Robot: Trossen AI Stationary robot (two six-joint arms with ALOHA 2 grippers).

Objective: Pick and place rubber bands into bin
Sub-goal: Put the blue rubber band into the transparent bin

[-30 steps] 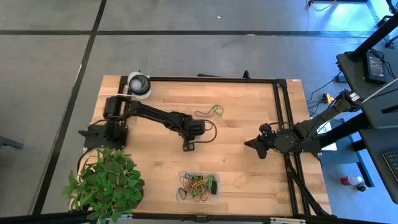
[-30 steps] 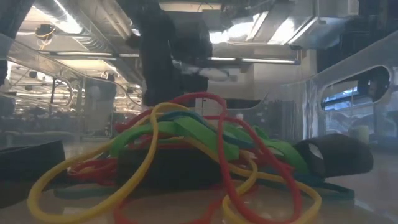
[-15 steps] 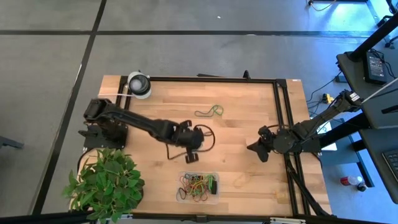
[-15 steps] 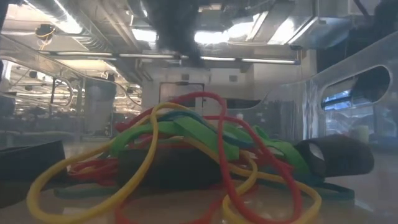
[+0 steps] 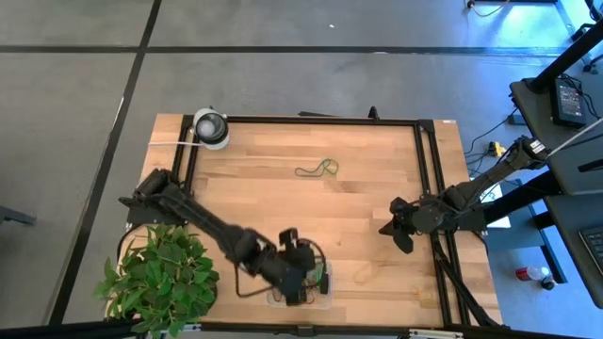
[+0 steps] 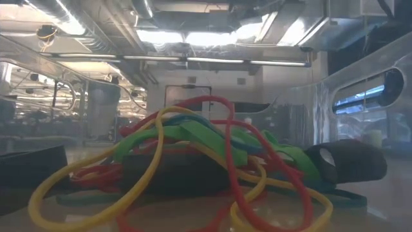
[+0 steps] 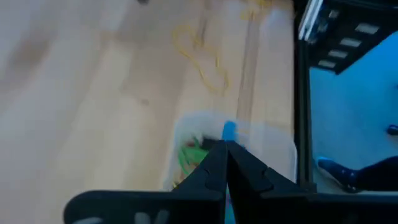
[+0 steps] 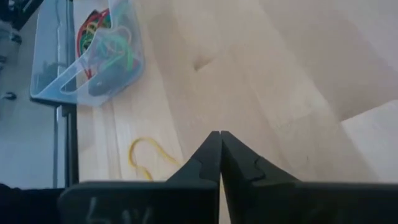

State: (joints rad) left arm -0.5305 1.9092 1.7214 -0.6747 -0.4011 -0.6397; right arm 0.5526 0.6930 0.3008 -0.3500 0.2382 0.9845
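Note:
The clear bin (image 5: 329, 299) stands near the table's near edge and holds a heap of red, yellow, green and black rubber bands (image 6: 193, 154). My left gripper (image 5: 303, 287) hangs over the bin, shut, with a small blue piece of rubber band (image 7: 229, 130) at its fingertips. Green and dark bands (image 5: 320, 169) lie loose on the far part of the table. A yellow band (image 8: 146, 158) lies flat right of the bin. My right gripper (image 5: 396, 231) is shut, holds nothing, and hovers at the table's right side. My left gripper pinches a blue rubber band (image 7: 229, 130) between its two shut fingers, and only a short blue end shows past the tips. The fingers point slanting down over the bin (image 7: 273, 149). The band is lifted clear of the table; the picture is blurred, so the rest cannot be told.
A round white-and-grey object (image 5: 211, 128) sits at the far left corner. A green potted plant (image 5: 160, 278) stands at the near left corner beside the left arm. A black frame rail (image 5: 429, 188) runs along the table's right side. Bare wood lies between the bin and the loose bands.
My left arm has swung from the table's middle toward the near edge and now reaches out over the bin. In the low view its dark shape has passed out of the top of the picture. The bands in the bin have not moved.

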